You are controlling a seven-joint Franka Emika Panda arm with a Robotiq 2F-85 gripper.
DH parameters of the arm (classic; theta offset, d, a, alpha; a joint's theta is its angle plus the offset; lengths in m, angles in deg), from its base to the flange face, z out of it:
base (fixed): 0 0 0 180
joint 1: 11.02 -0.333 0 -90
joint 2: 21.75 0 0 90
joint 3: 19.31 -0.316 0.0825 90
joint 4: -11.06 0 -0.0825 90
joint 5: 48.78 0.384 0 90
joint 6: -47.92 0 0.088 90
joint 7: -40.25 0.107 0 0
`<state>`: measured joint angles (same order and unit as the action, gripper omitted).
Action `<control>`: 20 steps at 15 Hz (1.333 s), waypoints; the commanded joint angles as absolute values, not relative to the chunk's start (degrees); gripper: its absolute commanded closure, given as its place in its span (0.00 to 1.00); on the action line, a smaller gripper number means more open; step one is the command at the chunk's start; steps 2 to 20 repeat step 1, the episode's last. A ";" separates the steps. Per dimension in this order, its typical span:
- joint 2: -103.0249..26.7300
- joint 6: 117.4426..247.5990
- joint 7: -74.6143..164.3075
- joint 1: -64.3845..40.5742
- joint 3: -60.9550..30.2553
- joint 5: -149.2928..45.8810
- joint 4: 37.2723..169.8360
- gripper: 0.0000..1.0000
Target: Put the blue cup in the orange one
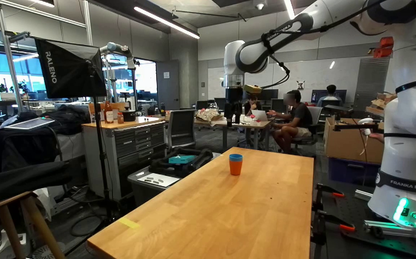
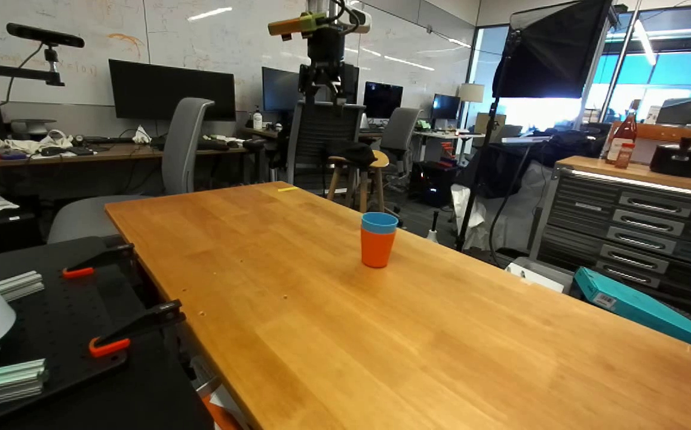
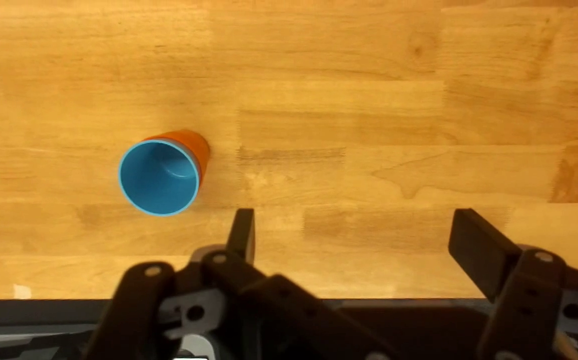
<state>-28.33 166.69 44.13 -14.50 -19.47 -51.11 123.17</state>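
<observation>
Blue over orange, the blue cup (image 3: 155, 180) sits inside the orange cup (image 2: 376, 249), which stands upright on the counter (image 2: 470, 358). A blue band shows above the orange cup's rim, presumably because near-equal sizes stop deeper nesting. Higher than the orange cup and well apart, the tool (image 3: 356, 235) hangs with jaws spread, gripping nothing, likely because the placing looks done.

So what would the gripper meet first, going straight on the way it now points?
Likely the wooden tabletop: the open gripper points down, and in the wrist view the blue cup, nested in the orange cup, sits outside its spread. With depth unclear, the exact spot is a guess.
</observation>
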 commanded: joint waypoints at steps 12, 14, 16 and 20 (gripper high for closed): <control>-28.52 166.57 44.17 -14.01 -19.99 -51.17 123.14 0.00; -28.52 166.57 44.17 -14.01 -19.99 -51.17 123.14 0.00; -28.52 166.57 44.17 -14.01 -19.99 -51.17 123.14 0.00; -28.52 166.57 44.17 -14.01 -19.99 -51.17 123.14 0.00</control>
